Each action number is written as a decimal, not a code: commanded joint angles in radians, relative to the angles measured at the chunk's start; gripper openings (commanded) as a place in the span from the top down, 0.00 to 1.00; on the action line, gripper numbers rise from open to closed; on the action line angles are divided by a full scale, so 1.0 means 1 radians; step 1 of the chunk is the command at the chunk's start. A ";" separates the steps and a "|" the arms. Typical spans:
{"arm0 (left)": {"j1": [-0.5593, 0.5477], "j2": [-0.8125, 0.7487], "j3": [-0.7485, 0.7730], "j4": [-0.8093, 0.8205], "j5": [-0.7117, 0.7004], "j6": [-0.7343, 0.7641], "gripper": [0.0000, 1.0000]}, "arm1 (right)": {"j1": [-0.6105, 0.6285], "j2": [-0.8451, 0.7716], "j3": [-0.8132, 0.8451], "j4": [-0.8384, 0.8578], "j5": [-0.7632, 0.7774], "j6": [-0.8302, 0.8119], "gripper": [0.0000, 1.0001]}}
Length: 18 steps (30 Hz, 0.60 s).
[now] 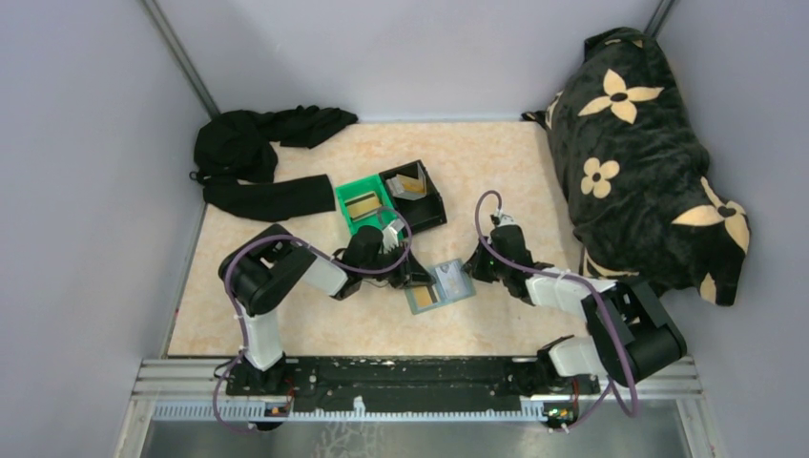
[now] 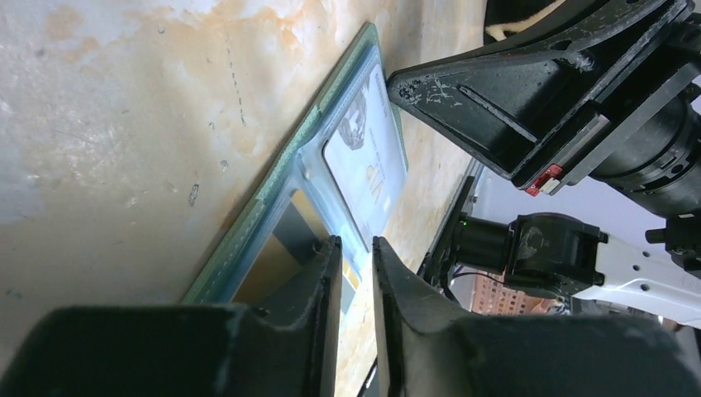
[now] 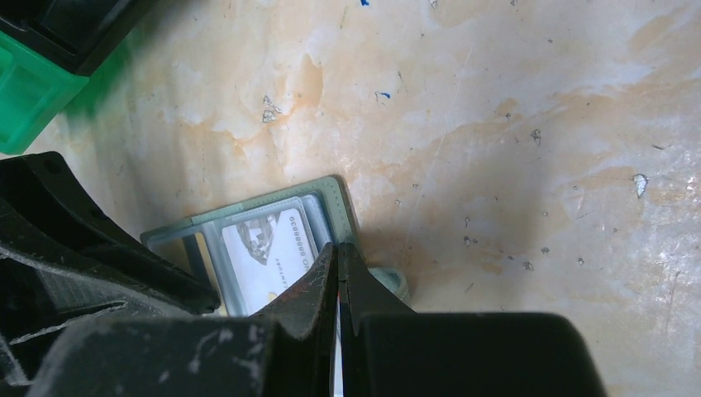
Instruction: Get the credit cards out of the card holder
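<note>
The card holder [image 1: 441, 284] lies open on the counter [image 1: 515, 172], long axis left to right, its gold card [image 2: 273, 265] just under the left tool [image 2: 353, 248], whose jaws stand barely parted and empty, while the closed right tool [image 3: 337, 252] sits at its right end.

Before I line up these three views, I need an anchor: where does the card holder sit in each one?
Top external: card holder lies open just below the centre of the picture.
Left wrist: card holder runs as a slanted strip from top centre to bottom left.
Right wrist: card holder is at lower left of centre, partly hidden.
Shared landmark: the pale card in its clear pocket.
</note>
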<state>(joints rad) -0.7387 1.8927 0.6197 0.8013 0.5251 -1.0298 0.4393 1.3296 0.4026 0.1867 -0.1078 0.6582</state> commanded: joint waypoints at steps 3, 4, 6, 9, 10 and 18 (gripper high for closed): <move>0.001 0.014 0.020 -0.026 0.019 -0.031 0.62 | -0.005 -0.034 0.006 -0.152 0.054 -0.048 1.00; 0.001 0.011 0.019 -0.037 0.014 -0.029 0.62 | -0.005 -0.031 0.017 -0.182 0.068 -0.052 1.00; 0.001 0.001 0.018 -0.067 -0.002 -0.019 0.63 | -0.005 -0.022 0.014 -0.201 0.066 -0.053 1.00; 0.001 -0.006 0.039 -0.122 -0.026 0.011 0.63 | 0.000 -0.033 -0.030 -0.179 0.013 -0.017 1.00; 0.001 -0.002 0.049 -0.136 -0.031 0.019 0.63 | 0.011 -0.043 -0.045 -0.178 0.008 -0.001 1.00; 0.004 0.048 0.137 -0.169 -0.021 0.038 0.64 | 0.122 -0.184 -0.108 -0.243 0.044 0.101 1.00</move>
<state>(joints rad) -0.7387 1.9102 0.7101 0.6743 0.5091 -1.0264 0.5125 1.1843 0.3328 0.0811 -0.0879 0.7143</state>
